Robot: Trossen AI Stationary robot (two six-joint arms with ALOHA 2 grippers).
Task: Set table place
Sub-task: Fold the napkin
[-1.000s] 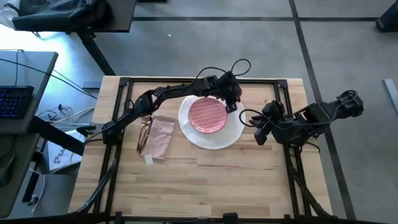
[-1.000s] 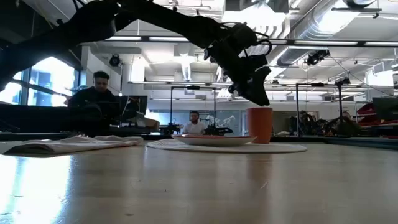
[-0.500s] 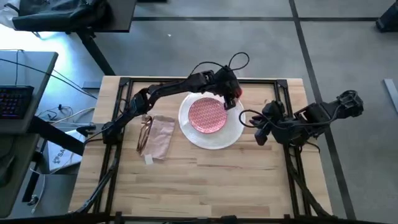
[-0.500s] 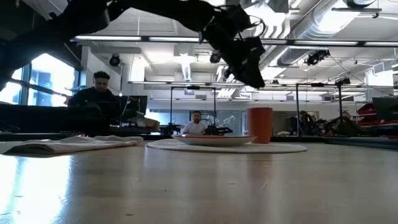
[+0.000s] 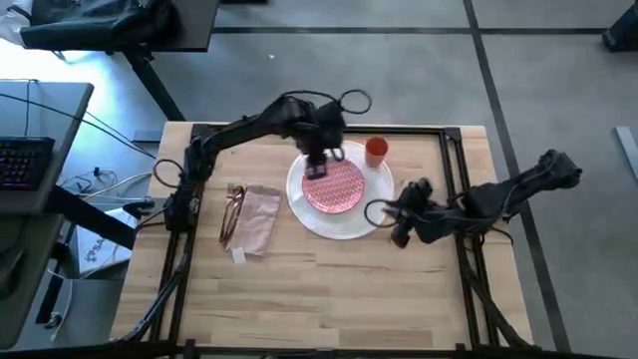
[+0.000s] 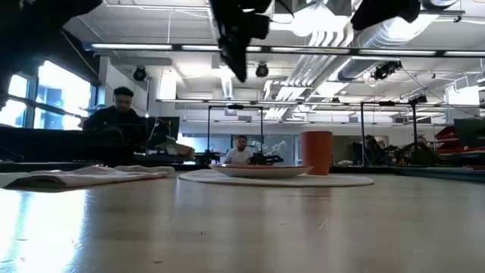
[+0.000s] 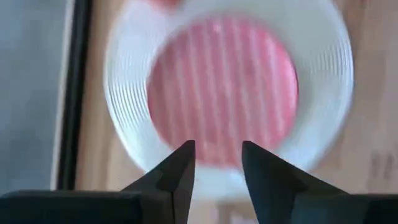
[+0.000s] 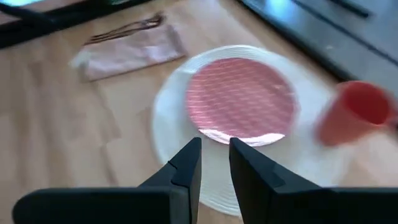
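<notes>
Red plate sits centred on white plate, mid-table; orange cup upright at the white plate's 1 o'clock rim. Napkin with cutlery at 9 o'clock, well apart.

Plates look stiff, glazed, likely slippery and breakable: best taken by the rim. Cup light, easily tipped; hold its wall. Napkin soft, limp.

Left gripper hovers over the red plate's 11 o'clock edge, fingers parted, empty. Right gripper raised by the white plate's 4 o'clock, fingers a narrow gap apart, empty
</notes>
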